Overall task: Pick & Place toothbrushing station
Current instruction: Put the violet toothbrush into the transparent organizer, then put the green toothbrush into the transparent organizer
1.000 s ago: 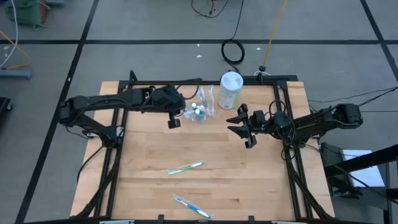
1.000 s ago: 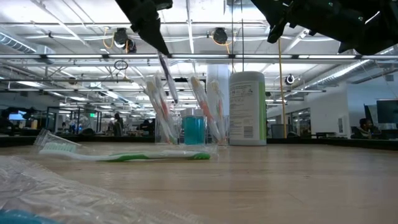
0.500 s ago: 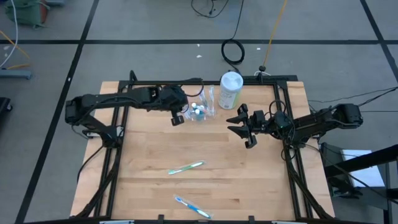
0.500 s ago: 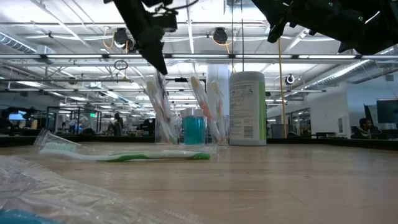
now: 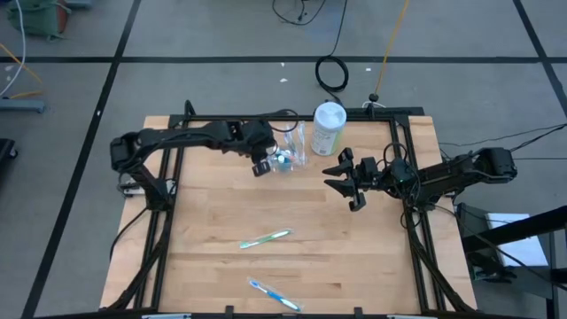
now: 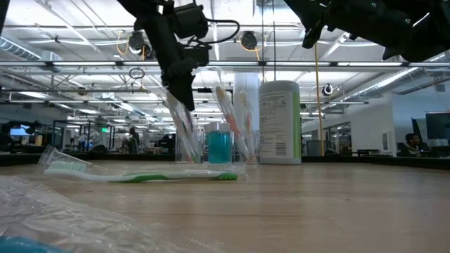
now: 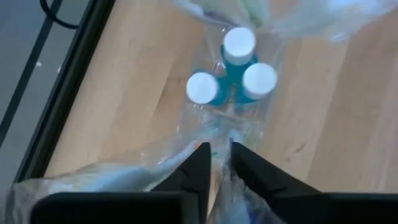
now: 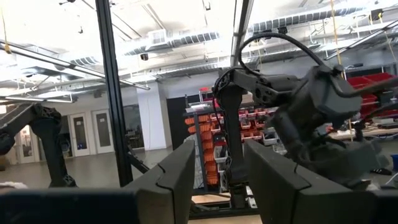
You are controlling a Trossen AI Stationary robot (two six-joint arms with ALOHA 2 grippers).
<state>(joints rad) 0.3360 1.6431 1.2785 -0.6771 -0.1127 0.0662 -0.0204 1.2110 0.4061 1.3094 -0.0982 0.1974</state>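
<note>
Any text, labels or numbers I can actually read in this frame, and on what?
None can be read.
Canister: a printed label with a green band and blocks of small print, too small and blurred to read.
Toothpaste tubes: only plain white caps show, no lettering.
Toothbrush wrappers: no print can be made out.

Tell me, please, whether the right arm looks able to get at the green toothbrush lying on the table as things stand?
Probably yes. The right pincer hangs open and empty above the table, and the green toothbrush lies alone on bare wood nearer the front, with nothing between them. The left pincer is busy at the clear cup.
</note>
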